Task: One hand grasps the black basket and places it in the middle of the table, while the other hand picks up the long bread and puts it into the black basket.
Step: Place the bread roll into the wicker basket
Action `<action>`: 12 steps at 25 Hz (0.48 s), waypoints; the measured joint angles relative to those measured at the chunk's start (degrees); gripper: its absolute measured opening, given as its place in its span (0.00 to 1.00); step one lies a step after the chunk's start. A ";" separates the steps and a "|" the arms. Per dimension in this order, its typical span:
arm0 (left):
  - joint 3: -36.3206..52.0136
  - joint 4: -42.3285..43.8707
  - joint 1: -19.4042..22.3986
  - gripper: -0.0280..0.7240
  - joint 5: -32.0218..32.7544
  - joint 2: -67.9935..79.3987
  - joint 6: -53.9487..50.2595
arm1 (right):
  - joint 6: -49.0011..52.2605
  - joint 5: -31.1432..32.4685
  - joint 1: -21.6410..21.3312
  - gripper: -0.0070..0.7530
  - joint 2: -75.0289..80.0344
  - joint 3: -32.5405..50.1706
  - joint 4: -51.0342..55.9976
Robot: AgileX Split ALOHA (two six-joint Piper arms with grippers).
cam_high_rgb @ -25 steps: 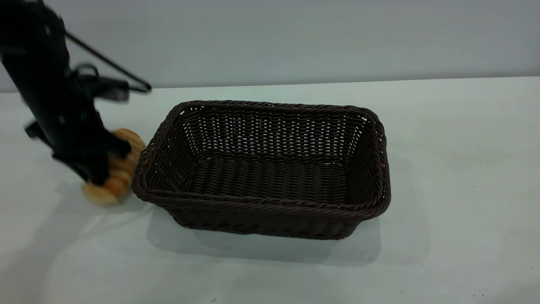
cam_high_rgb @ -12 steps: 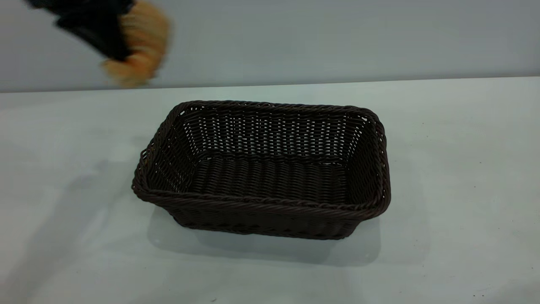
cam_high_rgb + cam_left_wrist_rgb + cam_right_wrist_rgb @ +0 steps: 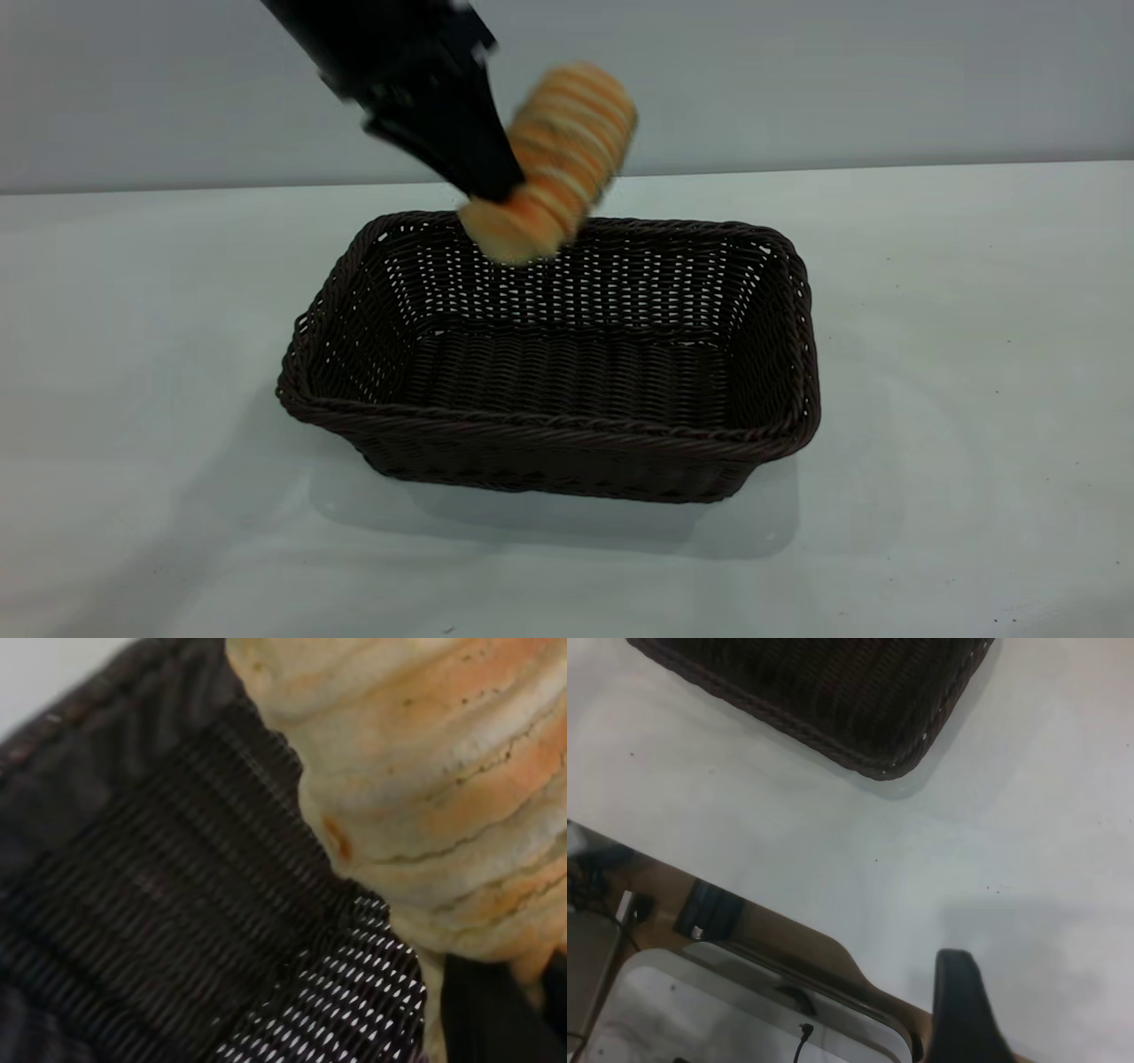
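A black basket (image 3: 549, 363), rectangular and woven with sloping open-weave sides, sits on the middle of a plain white-grey counter (image 3: 957, 372). Above its far rim, the left hand (image 3: 496, 190) hangs in the air, reaching in from the upper left, clamped on the long bread (image 3: 554, 159). The loaf is golden-orange with pale cream stripes, tilted, its lower end hanging just over the basket's back edge and its upper end raised toward the right. It touches neither basket nor counter. In the left wrist view the long bread (image 3: 443, 788) fills much of the picture, with the basket's dark woven floor (image 3: 177, 904) below it. The right wrist view shows one corner of the basket (image 3: 859, 700) on the pale counter (image 3: 1010, 842), well apart from a single black fingertip (image 3: 966, 1010) of the right hand; whether that hand is wide or narrow cannot be told.
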 joint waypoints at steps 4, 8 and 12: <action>0.00 -0.64 -0.11 0.14 0.00 2.71 0.00 | 0.00 0.00 0.00 0.66 0.00 0.00 0.00; 0.00 -0.82 -0.11 0.25 0.00 3.46 0.00 | 0.00 0.00 0.00 0.66 0.00 0.00 0.00; -0.26 -1.15 0.02 0.47 0.07 3.00 -0.68 | 0.00 0.00 0.00 0.66 0.00 0.00 0.00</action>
